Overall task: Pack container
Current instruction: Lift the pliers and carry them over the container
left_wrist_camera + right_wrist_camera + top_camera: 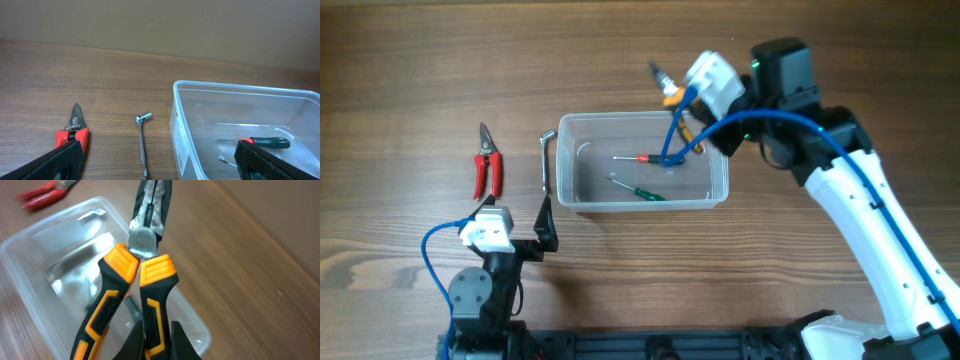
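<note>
The clear plastic container (pixel 642 163) sits mid-table and holds two small screwdrivers, one red-handled (pixel 638 158) and one green-handled (pixel 642 192). My right gripper (pixel 159 342) is shut on one handle of the orange-and-black pliers (pixel 145 270) and holds them above the container's far right corner (pixel 672 92). The container also shows in the right wrist view (pixel 60 255) and the left wrist view (pixel 240 135). My left gripper (pixel 155 170) is open and empty, well above the table near the container's left side, with a metal socket wrench (pixel 143 140) between its fingers' line.
Red-handled snips (pixel 486 165) lie left of the container, also in the left wrist view (pixel 74 135). The socket wrench (pixel 546 160) lies along the container's left wall.
</note>
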Tool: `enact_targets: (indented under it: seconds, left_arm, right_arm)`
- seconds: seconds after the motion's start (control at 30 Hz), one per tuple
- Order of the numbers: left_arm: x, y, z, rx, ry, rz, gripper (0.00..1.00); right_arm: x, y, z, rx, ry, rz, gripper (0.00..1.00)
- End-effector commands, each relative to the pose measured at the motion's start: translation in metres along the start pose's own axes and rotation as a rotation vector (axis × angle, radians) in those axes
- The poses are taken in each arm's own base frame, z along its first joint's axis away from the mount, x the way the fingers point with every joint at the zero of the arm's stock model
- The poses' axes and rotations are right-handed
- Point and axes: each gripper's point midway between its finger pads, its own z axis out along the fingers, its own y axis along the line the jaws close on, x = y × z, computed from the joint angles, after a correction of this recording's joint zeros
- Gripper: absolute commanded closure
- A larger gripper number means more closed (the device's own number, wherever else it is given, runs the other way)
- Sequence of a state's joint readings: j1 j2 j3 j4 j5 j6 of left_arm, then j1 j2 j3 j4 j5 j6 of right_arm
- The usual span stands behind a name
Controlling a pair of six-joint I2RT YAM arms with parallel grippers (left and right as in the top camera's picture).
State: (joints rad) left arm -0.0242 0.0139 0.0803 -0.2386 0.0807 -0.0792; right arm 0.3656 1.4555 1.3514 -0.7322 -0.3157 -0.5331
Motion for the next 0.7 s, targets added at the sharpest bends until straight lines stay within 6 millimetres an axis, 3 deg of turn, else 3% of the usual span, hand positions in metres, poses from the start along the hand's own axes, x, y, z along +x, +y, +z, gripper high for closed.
enact_targets:
  seconds: [0.0, 0.3, 0.67]
  left_arm:
    - [0.001, -0.001, 0.0, 0.009, -0.002, 0.019, 0.0]
    - [0.001, -0.001, 0.0, 0.009, -0.002, 0.019, 0.0]
    - [0.001, -0.001, 0.0, 0.009, -0.002, 0.019, 0.0]
  right_arm:
    - [-0.017, 0.025, -0.01, -0.058, -0.038, -0.224, 0.96]
    - [-0.002, 0.055, -0.004, -0.189, -0.009, -0.487, 0.96]
    - [0.032, 0.057, 0.049, -0.3, 0.108, -0.464, 0.96]
